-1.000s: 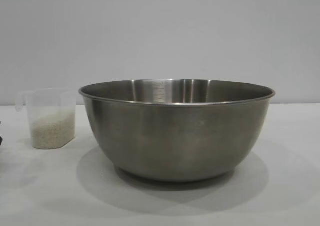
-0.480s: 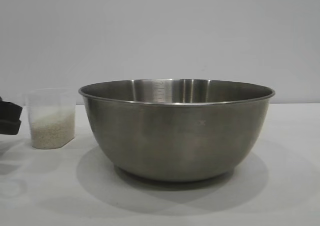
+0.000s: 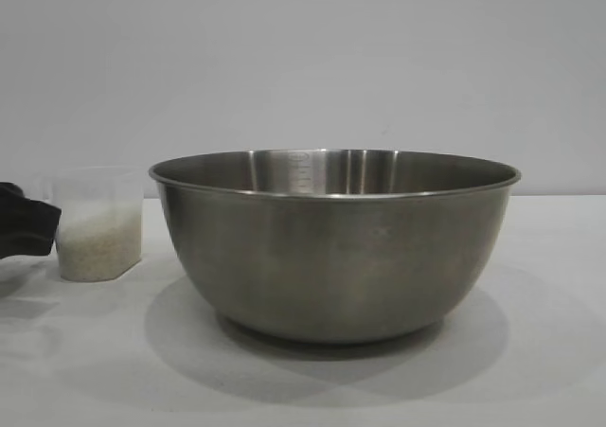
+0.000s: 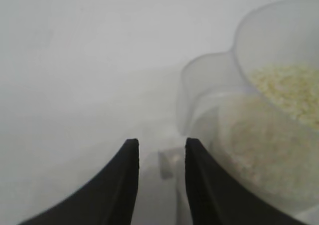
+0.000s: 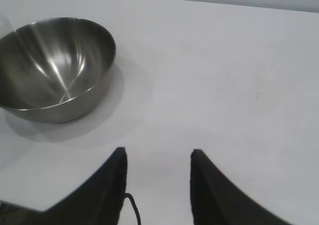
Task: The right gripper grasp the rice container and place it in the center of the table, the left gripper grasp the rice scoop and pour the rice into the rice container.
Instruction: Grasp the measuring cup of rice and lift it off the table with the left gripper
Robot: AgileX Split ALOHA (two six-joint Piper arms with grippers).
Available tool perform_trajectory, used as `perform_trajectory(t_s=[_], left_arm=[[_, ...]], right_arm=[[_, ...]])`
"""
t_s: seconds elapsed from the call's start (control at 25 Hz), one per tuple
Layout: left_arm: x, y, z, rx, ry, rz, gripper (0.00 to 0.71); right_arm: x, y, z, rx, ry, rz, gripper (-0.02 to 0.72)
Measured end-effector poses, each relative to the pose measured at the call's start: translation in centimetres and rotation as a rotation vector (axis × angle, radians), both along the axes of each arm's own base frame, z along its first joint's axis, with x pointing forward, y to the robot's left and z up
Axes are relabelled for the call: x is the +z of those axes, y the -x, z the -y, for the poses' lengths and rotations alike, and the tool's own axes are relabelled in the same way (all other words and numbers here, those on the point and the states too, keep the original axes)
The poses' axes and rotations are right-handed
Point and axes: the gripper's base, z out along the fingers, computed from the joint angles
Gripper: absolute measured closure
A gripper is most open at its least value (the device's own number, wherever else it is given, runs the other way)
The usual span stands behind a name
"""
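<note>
Scoop: small clear faceted plastic rice scoop (image 3: 98, 224), holding white rice (image 3: 98, 247), at nine o'clock of the large brushed-steel rice container (image 3: 333, 244).
Left gripper (image 4: 160, 150): parted, apparently astride the scoop's handle.
Right gripper (image 5: 157, 160): parted, holding nothing, well away.
Risk: an off-centre pinch could tip the scoop, spilling rice onto the white-clothed table (image 3: 549, 351).

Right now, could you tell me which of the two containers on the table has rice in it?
The rice scoop, the small clear plastic cup beside the left gripper, holds white rice. The big steel rice container is empty.
</note>
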Motion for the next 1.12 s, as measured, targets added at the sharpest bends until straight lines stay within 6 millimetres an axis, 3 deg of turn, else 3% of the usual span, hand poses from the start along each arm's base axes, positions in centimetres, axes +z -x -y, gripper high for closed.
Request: perform_trajectory(t_s=[0.36, 1.12], left_arm=[[0.6, -1.5, 0.3, -0.004, 0.011, 0.051, 0.487], [1.0, -2.3, 0.7, -0.027, 0.014, 0.082, 0.487]], right_arm=[[0.0, 0.0, 0.0, 0.0, 0.0, 0.0, 0.445], [0.0, 0.0, 0.0, 0.0, 0.0, 0.0, 0.445]])
